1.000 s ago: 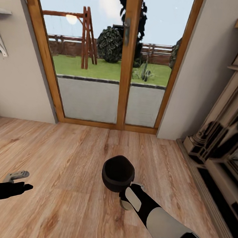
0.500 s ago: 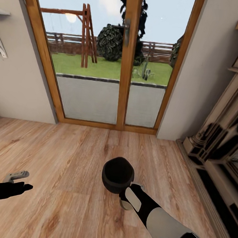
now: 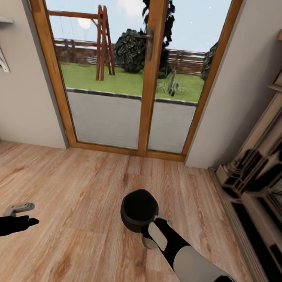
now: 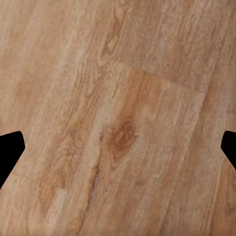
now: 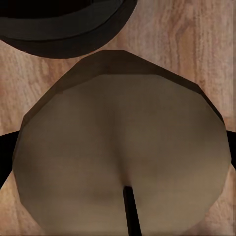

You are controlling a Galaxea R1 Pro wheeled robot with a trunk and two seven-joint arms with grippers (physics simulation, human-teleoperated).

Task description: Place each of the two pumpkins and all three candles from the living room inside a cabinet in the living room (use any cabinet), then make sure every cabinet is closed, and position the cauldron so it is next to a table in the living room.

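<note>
the right gripper (image 3: 151, 233) is mostly hidden behind the cauldron (image 3: 139, 210); its grip cannot be told. the left gripper (image 4: 118, 147) gapes wide over bare floor (image 3: 81, 182).

floor (image 3: 80, 187): wood planks | glass doors (image 3: 130, 71): wood-framed, garden beyond | walls (image 3: 19, 103): beige | fireplace (image 3: 264, 161): right

A wood floor (image 3: 80, 187) runs up to glazed double doors (image 3: 134, 71) in an orange-brown frame, with a metal handle (image 3: 149, 38) on the middle stile. Through the glass lie a lawn (image 3: 121, 79), a swing frame (image 3: 101, 42), a dark bush (image 3: 130, 51) and a fence (image 3: 183, 61). A carved fireplace (image 3: 264, 157) stands at the right wall.
</note>
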